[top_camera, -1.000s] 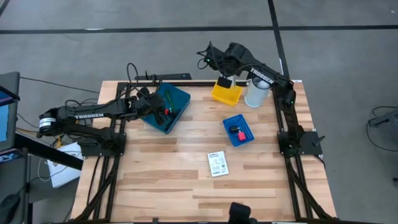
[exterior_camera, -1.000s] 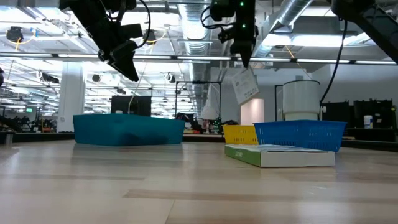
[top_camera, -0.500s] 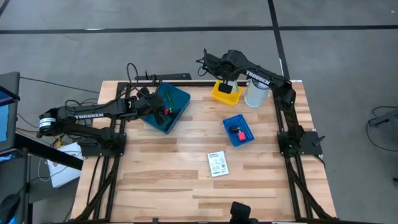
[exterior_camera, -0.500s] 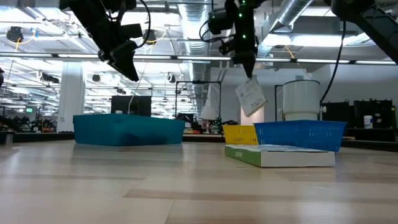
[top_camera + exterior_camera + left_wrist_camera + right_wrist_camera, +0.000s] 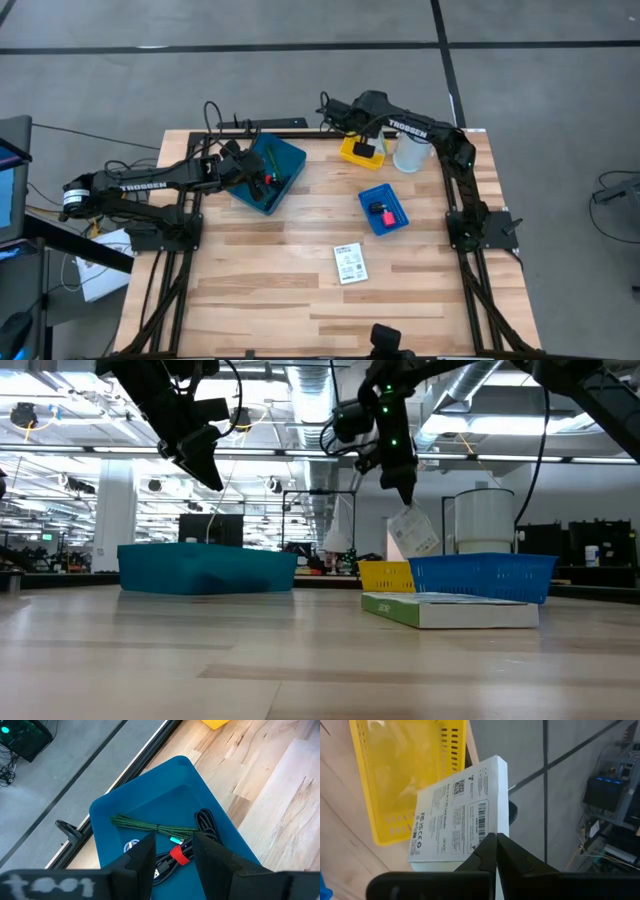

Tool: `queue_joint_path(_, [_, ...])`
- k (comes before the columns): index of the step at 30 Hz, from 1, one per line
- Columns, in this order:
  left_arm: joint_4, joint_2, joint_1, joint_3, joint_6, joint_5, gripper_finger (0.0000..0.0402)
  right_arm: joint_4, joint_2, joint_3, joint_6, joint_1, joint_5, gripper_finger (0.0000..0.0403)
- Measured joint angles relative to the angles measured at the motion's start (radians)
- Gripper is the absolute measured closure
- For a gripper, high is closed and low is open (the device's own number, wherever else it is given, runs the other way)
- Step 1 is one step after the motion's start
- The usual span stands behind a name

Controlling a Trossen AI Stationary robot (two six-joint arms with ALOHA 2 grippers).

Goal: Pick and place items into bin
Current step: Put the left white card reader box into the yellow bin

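My right gripper [image 5: 362,133] hangs over the yellow bin [image 5: 350,153], shut on a white printed box [image 5: 462,812]. In the low view this box [image 5: 413,530] dangles above the yellow bin [image 5: 385,575]. My left gripper [image 5: 172,857] is open above the teal bin [image 5: 268,172]. The teal bin holds a green strip [image 5: 150,826], black cords [image 5: 205,820] and a small red piece [image 5: 178,855]. Another white printed box [image 5: 349,263] lies flat on the table. My right gripper pinches the white box between its two fingers [image 5: 487,855] at one edge [image 5: 487,831]. The fingers come from above, pointing down. The box hangs tilted below them [image 5: 413,530], lifted clear over the yellow bin.
A small blue basket [image 5: 384,210] with a red and a black item sits right of the table's middle. A white cylinder [image 5: 410,152] stands beside the yellow bin at the far right. Bare wood lies along the near half of the table [image 5: 260,300].
My right gripper has come down toward the yellow bin, tipping as it went, still shut on the white box. The box now hangs lower, close above the bin's rim.
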Motion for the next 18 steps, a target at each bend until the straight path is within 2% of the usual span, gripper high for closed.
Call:
queue_joint_path(13, [0.000, 0.000, 0.000, 0.000, 0.000, 0.000, 0.0282, 0.000, 0.000, -0.010, 0.009, 0.002, -0.005, 0.0403])
queue_joint_path(18, [0.000, 0.000, 0.000, 0.000, 0.000, 0.000, 0.0282, 0.000, 0.000, -0.010, 0.010, 0.006, -0.015, 0.0391])
